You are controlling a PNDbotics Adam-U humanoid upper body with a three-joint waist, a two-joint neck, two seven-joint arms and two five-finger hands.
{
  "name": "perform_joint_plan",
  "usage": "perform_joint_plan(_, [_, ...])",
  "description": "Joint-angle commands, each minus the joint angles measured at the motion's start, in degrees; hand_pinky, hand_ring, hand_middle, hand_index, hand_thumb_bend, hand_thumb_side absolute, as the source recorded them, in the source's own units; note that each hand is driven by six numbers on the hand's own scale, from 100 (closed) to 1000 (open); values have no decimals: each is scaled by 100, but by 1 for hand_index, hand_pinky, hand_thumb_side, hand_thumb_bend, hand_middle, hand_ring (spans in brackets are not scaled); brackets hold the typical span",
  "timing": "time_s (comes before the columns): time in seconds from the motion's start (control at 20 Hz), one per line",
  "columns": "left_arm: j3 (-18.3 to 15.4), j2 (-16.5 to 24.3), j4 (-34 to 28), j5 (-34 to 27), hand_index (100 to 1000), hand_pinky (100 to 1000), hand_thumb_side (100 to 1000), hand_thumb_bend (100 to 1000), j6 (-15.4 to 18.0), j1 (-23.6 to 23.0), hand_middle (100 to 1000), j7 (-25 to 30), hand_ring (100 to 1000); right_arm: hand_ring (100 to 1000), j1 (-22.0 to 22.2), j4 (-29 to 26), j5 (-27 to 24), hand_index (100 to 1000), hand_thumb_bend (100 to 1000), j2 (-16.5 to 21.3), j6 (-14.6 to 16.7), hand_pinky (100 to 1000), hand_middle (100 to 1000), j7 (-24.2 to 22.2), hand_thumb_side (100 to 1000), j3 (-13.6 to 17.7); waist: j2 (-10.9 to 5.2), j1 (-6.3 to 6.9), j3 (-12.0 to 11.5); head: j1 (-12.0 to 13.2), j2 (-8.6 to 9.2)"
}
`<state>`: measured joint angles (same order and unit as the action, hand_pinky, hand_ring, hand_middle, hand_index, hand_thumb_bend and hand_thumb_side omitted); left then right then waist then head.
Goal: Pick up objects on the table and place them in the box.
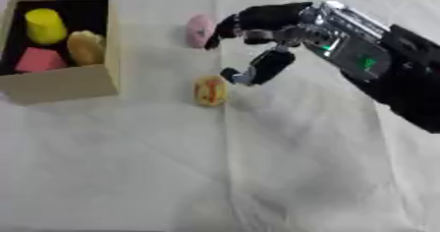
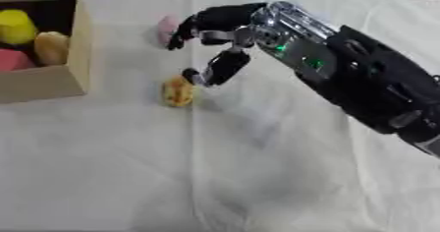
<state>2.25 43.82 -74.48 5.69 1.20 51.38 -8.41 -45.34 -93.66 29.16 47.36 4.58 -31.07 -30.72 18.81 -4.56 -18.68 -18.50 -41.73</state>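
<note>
A small yellow-orange oval object point(image 1: 210, 91) with reddish marks lay on the white-covered counter point(image 1: 258, 177), right of the cardboard box point(image 1: 60, 83); no writing was readable. A pink rounded object point(image 1: 199, 30) lay farther back. The right robot hand point(image 1: 266, 29) hovered between them, fingers spread and gently curved, holding nothing, thumb tip just beside the yellow one. The box held yellow, tan and pink pieces.

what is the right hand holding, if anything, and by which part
Nothing is held. The right hand is open between the pink rounded object and the yellow-orange oval object, which both lie on the white cloth.
</note>
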Motion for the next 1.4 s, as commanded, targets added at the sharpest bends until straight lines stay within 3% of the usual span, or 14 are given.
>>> perform_joint_plan(0.05, [-40,113,-32,-30,903,826,817,638,8,62,782,14,778,889,-62,155,138,905,175,-22,46,895,806,30,517,-31,-83,72,-6,-22,50])
perform_joint_plan(0.65, [-32,97,-27,-23,903,827,820,633,19,32,783,39,779,883,6,901,441,877,225,-295,290,893,800,63,454,-116,8,92,-46,-31,80])
perform_joint_plan(1.0, [-35,99,-27,-23,903,828,821,629,21,30,784,40,780,802,33,801,161,671,178,-272,355,875,563,348,344,-73,26,102,-38,-14,65])
perform_joint_plan(1.35, [-37,118,-25,-13,903,828,821,626,15,20,784,52,780,722,32,781,-105,565,100,-228,373,848,479,900,188,70,-16,103,-5,6,47])
perform_joint_plan(1.4, [-37,119,-25,-13,903,829,821,625,15,18,784,52,780,707,27,753,-145,545,100,-221,339,844,466,933,132,75,-26,102,5,8,47])
